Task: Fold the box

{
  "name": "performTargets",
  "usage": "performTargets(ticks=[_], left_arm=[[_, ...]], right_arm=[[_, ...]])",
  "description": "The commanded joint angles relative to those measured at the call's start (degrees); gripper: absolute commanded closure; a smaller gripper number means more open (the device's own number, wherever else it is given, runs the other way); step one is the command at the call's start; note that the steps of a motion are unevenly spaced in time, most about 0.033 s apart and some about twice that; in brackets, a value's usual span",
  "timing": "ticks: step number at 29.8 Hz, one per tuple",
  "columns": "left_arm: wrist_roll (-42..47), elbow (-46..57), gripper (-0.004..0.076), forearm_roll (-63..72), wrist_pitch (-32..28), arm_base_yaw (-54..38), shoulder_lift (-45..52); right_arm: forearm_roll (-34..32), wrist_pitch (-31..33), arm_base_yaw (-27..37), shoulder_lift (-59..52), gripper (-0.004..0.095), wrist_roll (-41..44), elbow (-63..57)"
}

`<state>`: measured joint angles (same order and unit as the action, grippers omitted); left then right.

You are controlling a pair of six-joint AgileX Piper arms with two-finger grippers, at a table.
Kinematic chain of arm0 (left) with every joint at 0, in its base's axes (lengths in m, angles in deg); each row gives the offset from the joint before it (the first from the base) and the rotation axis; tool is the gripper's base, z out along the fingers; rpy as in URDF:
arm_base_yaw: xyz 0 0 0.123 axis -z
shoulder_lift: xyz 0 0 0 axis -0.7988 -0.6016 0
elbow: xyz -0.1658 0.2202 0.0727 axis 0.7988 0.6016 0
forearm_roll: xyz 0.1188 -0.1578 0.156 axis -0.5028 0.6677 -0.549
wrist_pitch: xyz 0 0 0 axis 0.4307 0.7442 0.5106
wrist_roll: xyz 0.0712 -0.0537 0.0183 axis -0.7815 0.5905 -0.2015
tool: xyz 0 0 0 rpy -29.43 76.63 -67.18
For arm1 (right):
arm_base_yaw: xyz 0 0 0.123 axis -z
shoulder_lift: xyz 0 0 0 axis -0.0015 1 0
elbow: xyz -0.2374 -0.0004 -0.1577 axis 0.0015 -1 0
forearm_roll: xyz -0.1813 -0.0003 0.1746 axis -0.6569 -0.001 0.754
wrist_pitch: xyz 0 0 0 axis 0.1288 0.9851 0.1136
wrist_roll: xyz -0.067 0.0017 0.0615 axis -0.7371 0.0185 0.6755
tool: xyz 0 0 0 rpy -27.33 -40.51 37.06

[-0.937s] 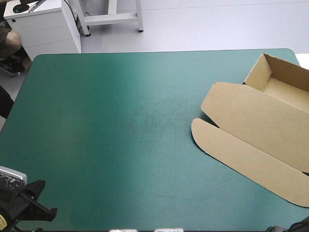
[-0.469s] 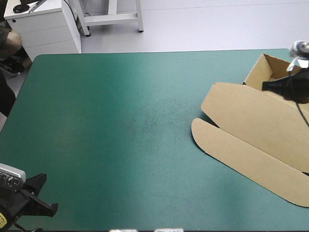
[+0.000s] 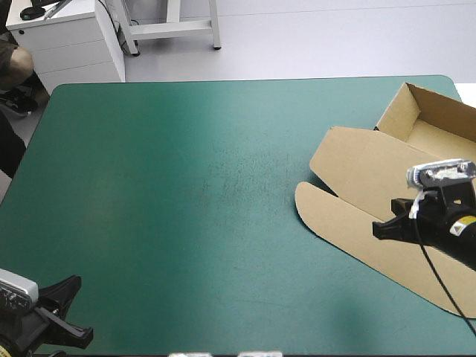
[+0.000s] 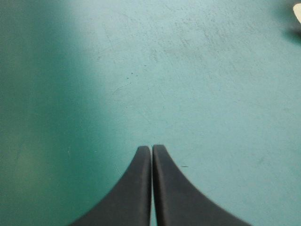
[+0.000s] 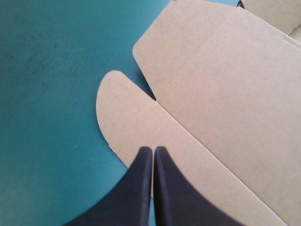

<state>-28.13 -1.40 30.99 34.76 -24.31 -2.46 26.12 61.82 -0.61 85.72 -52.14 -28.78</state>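
Teal-green cover (image 3: 186, 186), brown box (image 3: 364, 175), lid flat.

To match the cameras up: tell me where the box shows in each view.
High view: box at the table's right side, right gripper over it.
Left wrist view: only a pale sliver far ahead of the left gripper, probably the box.
Right wrist view: box under and ahead of the gripper.
Shared landmark: the flap's rounded end.

Beyond the far edge of your table (image 3: 149, 186) you have pale grey floor (image 3: 320, 44), a white drawer cabinet (image 3: 71, 44) far left, and a white metal frame (image 3: 171, 30) beside it.
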Motion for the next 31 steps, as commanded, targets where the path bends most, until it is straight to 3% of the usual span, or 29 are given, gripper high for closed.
performTargets(ticks=[1, 10, 23, 31], left_arm=[[-0.1, 1.9, 0.0734, 0.7, -6.3, 0.2, 1.9], [-0.6, 7.9, 0.0734, 0.8, -12.5, 0.2, 6.3], [-4.6, 8.2, 0.0734, 2.2, -13.1, 0.2, 6.8], [-4.7, 9.9, 0.0734, 3.7, -17.1, 0.2, 6.8]], right_arm=[[0.9, -7.2, -0.3, -6.1, 0.0913, -2.6, -5.0], [1.2, -12.3, -0.3, -20.4, 0.0913, -3.3, -17.7], [1.2, -15.1, -0.3, -36.4, 0.0913, -2.8, -28.3], [0.9, -16.9, -0.3, -44.2, 0.0913, -2.8, -31.4]])
